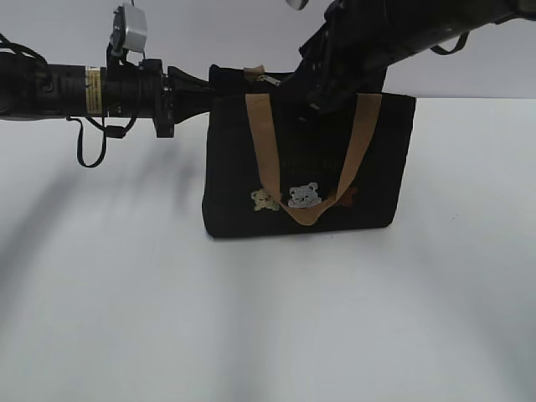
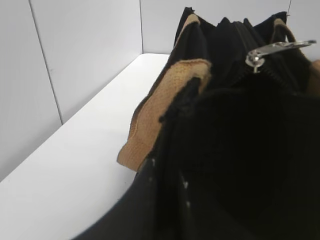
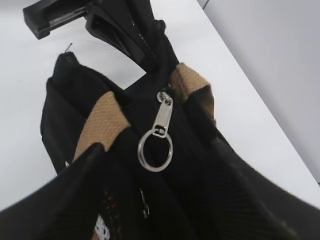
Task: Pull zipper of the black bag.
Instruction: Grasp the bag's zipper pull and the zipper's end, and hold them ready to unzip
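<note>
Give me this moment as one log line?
left gripper: shut on black bag corner | zipper: free | right gripper: above bag, open

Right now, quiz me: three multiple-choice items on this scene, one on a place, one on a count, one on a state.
1. Where is the silvery metal zipper pull? A: on the top edge of the black fabric tote bag. B: on the white table. C: beside the bears.
2. How many tan webbing handles are there? A: none. B: two. C: four.
3. The pull is: A: pinched in a tool. B: lying free. C: torn off.

A: it rests on the top between the handles.
B: one handle shows on each side.
B: nothing touches it in the right wrist view.
</note>
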You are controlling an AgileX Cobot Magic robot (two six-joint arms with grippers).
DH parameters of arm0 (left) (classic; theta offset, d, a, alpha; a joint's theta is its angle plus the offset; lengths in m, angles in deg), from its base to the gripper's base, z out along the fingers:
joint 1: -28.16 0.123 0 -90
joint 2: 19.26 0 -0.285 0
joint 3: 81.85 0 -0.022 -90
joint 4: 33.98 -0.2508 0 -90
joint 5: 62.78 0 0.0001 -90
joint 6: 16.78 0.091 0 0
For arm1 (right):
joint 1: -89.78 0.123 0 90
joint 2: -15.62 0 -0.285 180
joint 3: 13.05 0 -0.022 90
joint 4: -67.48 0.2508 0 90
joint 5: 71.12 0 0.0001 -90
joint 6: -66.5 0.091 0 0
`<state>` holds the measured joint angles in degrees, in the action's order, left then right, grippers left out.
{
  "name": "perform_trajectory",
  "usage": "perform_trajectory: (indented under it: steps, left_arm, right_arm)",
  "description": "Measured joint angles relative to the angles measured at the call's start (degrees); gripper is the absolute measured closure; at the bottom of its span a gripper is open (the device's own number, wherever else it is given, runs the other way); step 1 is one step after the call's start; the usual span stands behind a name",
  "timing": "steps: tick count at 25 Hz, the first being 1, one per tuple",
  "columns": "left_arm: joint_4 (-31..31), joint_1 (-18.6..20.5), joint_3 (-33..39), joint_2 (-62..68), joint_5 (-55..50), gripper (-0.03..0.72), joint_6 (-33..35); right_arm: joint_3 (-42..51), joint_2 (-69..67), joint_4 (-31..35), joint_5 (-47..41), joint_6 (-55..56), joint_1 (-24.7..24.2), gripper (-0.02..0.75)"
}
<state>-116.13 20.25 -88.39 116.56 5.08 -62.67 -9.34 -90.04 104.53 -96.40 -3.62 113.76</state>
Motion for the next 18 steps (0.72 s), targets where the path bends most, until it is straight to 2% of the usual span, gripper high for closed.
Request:
perform_trajectory:
  steps: [13, 16, 18]
  left_arm:
    - [-0.05, 0.0, 0.0, 0.0, 0.04, 0.655, 0.0]
    - [-0.05, 0.0, 0.0, 0.0, 0.04, 0.655, 0.0]
    - [-0.05, 0.0, 0.0, 0.0, 0.04, 0.655, 0.0]
  right_arm:
    - [-1.28, -4.56, 0.0, 1.25, -0.24, 0.12, 0.267]
    - [-1.28, -4.56, 0.0, 1.61, -0.24, 0.12, 0.316]
    - [-1.28, -4.56, 0.0, 1.86, -0.24, 0.12, 0.376]
